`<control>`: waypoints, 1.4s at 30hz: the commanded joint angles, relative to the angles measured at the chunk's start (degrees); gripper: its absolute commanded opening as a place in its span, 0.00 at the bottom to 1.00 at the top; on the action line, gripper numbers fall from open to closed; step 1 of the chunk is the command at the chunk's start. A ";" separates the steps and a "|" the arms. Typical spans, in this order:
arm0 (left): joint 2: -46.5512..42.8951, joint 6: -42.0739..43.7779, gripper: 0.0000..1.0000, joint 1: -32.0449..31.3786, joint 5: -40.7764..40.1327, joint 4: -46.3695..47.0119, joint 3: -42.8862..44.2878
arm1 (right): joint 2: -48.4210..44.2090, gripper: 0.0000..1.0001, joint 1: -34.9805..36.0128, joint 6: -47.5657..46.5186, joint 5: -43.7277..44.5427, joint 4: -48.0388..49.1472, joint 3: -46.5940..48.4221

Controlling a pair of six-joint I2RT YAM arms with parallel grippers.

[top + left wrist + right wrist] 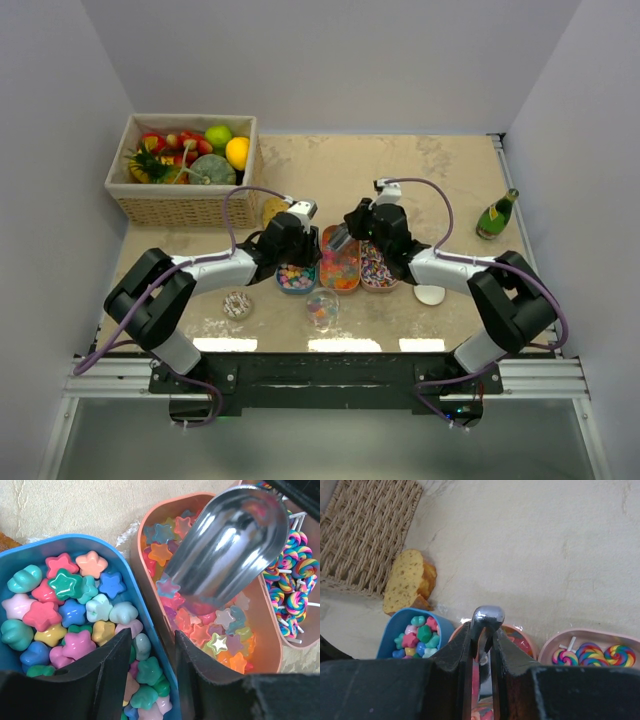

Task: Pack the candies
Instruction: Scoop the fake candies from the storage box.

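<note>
— Where do the candies lie?
— The translucent orange-red star gummies (pixel 215 630) fill the oblong salmon plastic tray (pixel 268 635) on the desk. The shiny metal scoop (pixel 230 545) has its mouth down among them, and the right tool (pixel 482 630) is clenched on its handle.
— And the left tool (pixel 153 647)?
— Released, its fingers astride the rim of the oblong blue plastic tray (pixel 60 544) of pastel candies (pixel 75 605).
— How should the scooping go?
— Push low and shallow along the tray, then tip the mouth up before lifting, so nothing spills. The trays probably need steadying.
</note>
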 commanded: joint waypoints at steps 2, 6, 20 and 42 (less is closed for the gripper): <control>0.52 -0.39 0.43 -0.33 -0.03 1.23 2.03 | -1.25 0.00 0.30 2.23 -4.42 -1.87 -2.22; 0.52 -0.48 0.42 -0.33 -0.03 1.05 2.20 | -1.69 0.00 0.22 3.20 -6.53 -3.19 -3.02; -1.32 -0.74 0.40 -0.24 -2.40 -0.27 2.21 | -1.34 0.00 -2.86 12.42 -9.69 -6.09 -6.01; -6.86 -0.83 0.43 -0.24 -5.57 -2.29 1.68 | -2.12 0.00 -9.10 22.27 -18.40 -4.25 -7.32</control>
